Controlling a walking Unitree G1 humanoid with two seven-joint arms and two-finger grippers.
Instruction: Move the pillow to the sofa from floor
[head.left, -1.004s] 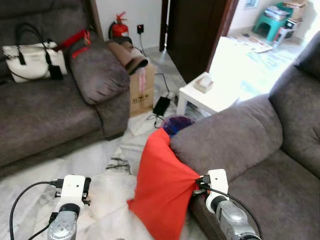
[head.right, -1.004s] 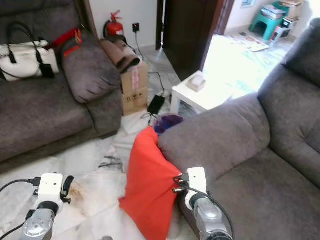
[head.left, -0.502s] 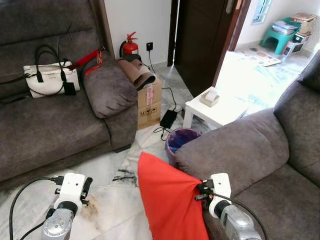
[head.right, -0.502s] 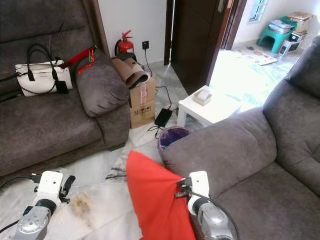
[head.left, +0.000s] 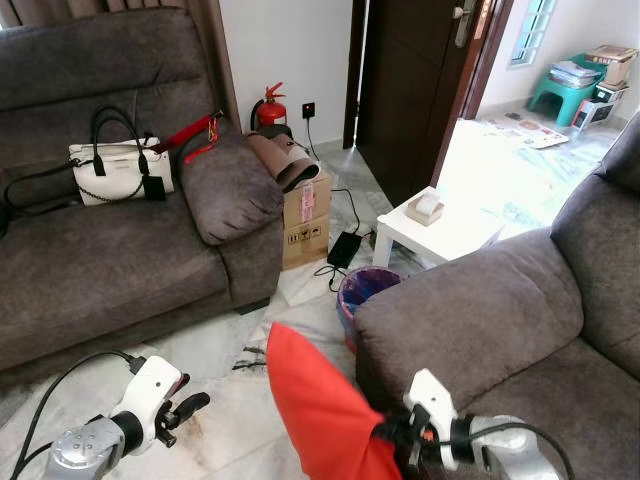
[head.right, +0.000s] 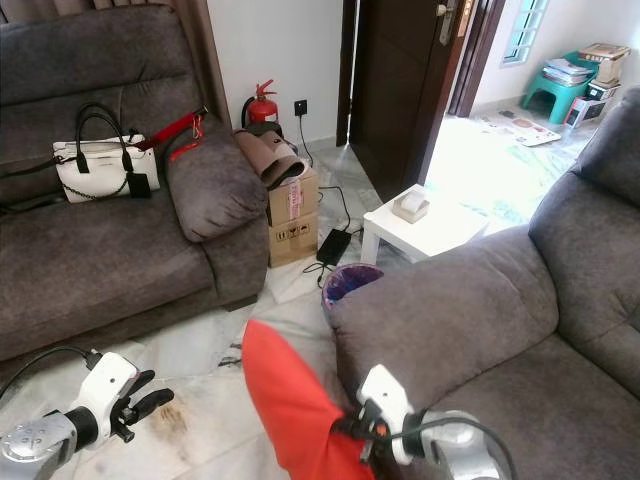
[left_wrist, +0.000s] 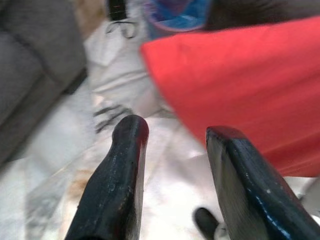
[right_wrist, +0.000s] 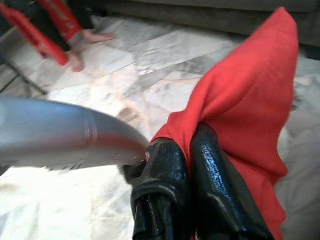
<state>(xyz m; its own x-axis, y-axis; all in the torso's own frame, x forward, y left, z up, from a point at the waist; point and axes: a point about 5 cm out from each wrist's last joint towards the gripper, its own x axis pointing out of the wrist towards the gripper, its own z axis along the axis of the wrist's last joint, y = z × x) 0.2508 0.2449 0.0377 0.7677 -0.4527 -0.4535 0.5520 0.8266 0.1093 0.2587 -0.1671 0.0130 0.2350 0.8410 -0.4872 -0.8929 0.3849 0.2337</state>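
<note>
Left eye view: the right gripper (head.left: 392, 432) is sitting low in the frame, its fingers pinched tight on a fold of the red pillow (head.left: 320, 405). The pillow is hanging from that grip with one corner pointing up, beside the armrest of the near sofa (head.left: 470, 300) and above the marble floor (head.left: 225, 345). The left gripper (head.left: 185, 408) is hovering over the floor well to the left of the pillow, touching nothing. A blue bin (head.left: 362, 287) is standing just behind the pillow, against the sofa arm. A second sofa (head.left: 110, 255) is occupying the far left with a white handbag (head.left: 118, 170) resting on its seat. A cardboard box (head.left: 305, 215) is standing at its end, with a red fire extinguisher (head.left: 270, 108) against the wall behind and a small white table (head.left: 438, 225) near the open doorway.

Right eye view: the same layout is showing. The pillow (head.right: 290, 405) is hanging off the floor in the right gripper's grasp, just left of the near sofa's arm.

Left wrist view: the two black fingers (left_wrist: 120, 175) are standing apart with a clear gap, holding nothing. The pillow (left_wrist: 240, 95) is hanging beyond them, and the bin (left_wrist: 175, 12) is showing further off.

Right wrist view: the fingers (right_wrist: 210, 190) are pressing together with red cloth bunched between them. The pillow (right_wrist: 250, 105) is draping away from the grip. A silver leg of the robot's base is crossing the frame over the floor. A person's bare feet (right_wrist: 87, 47) are standing at the far edge.
</note>
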